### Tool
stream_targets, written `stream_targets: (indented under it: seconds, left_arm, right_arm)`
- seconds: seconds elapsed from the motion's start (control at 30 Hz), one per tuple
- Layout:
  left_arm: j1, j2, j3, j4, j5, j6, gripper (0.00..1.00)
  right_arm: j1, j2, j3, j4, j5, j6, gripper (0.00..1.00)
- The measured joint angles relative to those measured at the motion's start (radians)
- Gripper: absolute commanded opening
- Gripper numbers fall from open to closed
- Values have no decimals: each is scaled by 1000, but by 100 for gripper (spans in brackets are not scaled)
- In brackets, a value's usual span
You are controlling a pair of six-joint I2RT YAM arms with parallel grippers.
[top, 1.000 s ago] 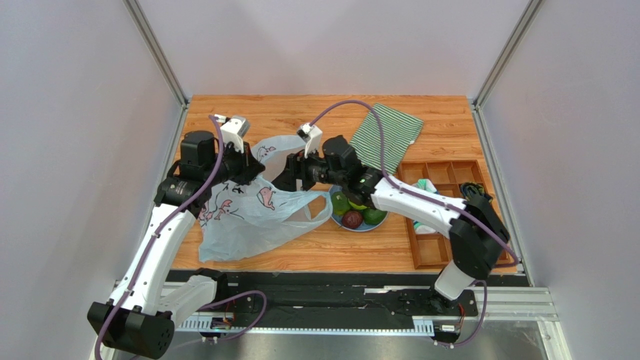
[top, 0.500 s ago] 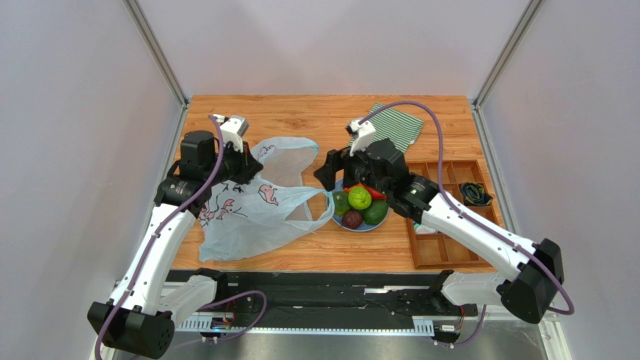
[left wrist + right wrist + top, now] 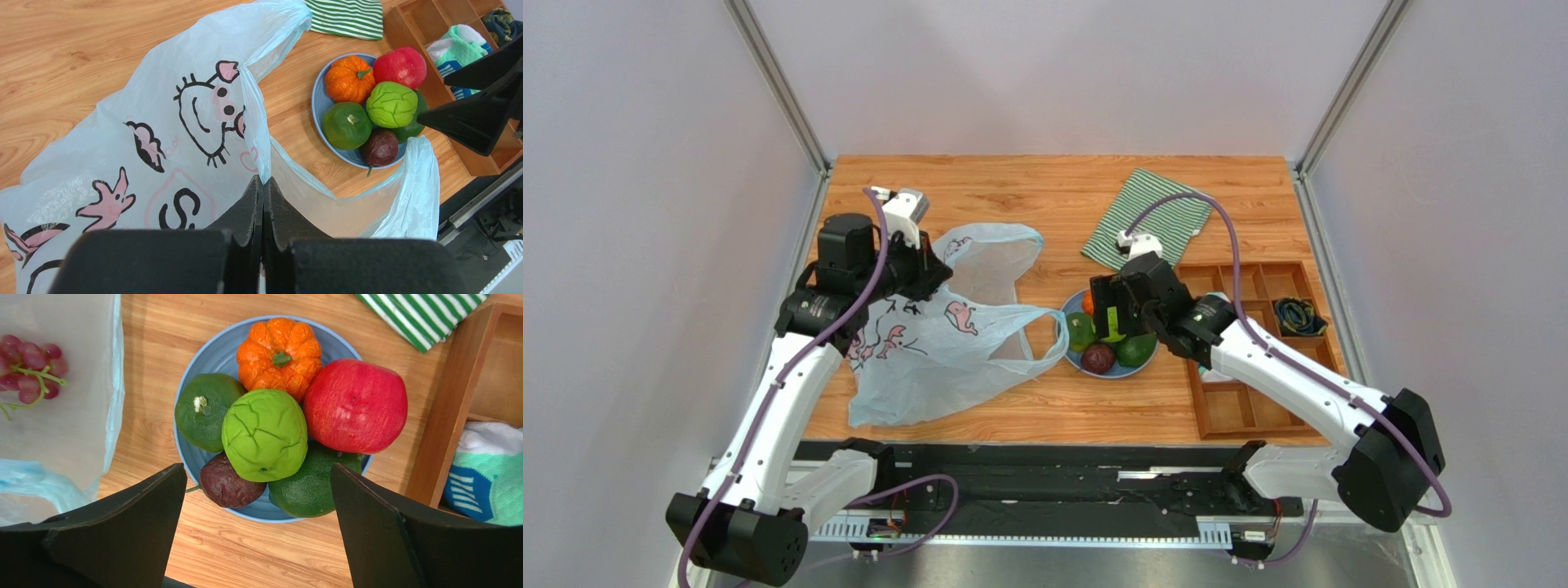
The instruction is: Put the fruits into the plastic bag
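Observation:
My left gripper (image 3: pixel 264 180) is shut on the rim of the plastic bag (image 3: pixel 153 153), holding its mouth up. Red-purple grapes (image 3: pixel 30 364) lie inside the bag (image 3: pixel 67 429). On the blue plate (image 3: pixel 212 346) sit the orange fruit (image 3: pixel 279 349), the red apple (image 3: pixel 356 405), a bright green ball (image 3: pixel 265 435), two dark green fruits (image 3: pixel 205 410) (image 3: pixel 307 487) and a dark purple one (image 3: pixel 228 485). My right gripper (image 3: pixel 256 468) hovers open above the plate with nothing between its fingers. From the top view it (image 3: pixel 1109 321) hides part of the fruit pile.
A green striped cloth (image 3: pixel 1155 221) lies behind the plate. A wooden compartment tray (image 3: pixel 1259 355) stands right of the plate, close to my right arm, holding a teal and white item (image 3: pixel 485 471) and dark bands (image 3: pixel 1298 316). Grey walls enclose the table.
My right gripper has pulled back from the bag mouth to the right, over the plate, and opened wider. The left gripper has kept its hold on the bag.

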Motion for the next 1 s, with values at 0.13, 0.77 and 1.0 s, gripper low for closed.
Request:
stream_targets:
  seconds: [0.13,0.77,1.0]
  left_arm:
    - [0,0,0,0,0,0,0]
    - [0,0,0,0,-4,0,0]
    - [0,0,0,0,-6,0,0]
  right_arm:
    - [1,48,0,-1,1,6,91]
    - [-3,203,17,3,-2,26,86]
    - [-4,218,18,8,-2,29,73]
